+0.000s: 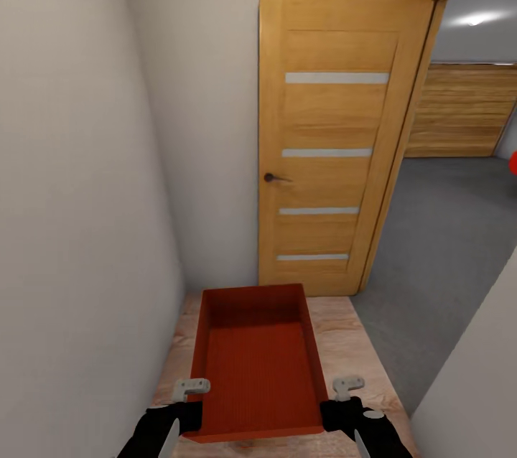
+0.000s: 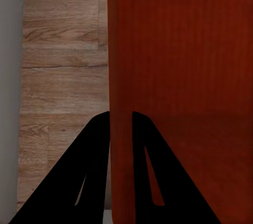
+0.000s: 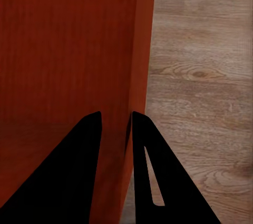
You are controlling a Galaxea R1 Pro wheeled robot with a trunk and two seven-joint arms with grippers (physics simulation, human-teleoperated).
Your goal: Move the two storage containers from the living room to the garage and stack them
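Note:
One red-orange storage container (image 1: 258, 365) hangs in front of me above the wood-plank floor (image 1: 355, 350), open side up and empty. My left gripper (image 1: 189, 409) is shut on its left wall, and my right gripper (image 1: 337, 408) is shut on its right wall. In the left wrist view the black fingers (image 2: 95, 150) pinch the thin container wall (image 2: 120, 76) between them. The right wrist view has the right gripper (image 3: 116, 114) clamped over the other wall (image 3: 141, 50). Past the doorway lies the dark grey garage floor (image 1: 445, 242).
I stand in a narrow corridor with a pale wall (image 1: 72, 228) close on the left and another (image 1: 474, 386) at the lower right. An open wooden door (image 1: 337, 142) stands ahead. A wooden garage door (image 1: 459, 110) closes the far room. A small red shape (image 1: 513, 164) shows at the right edge.

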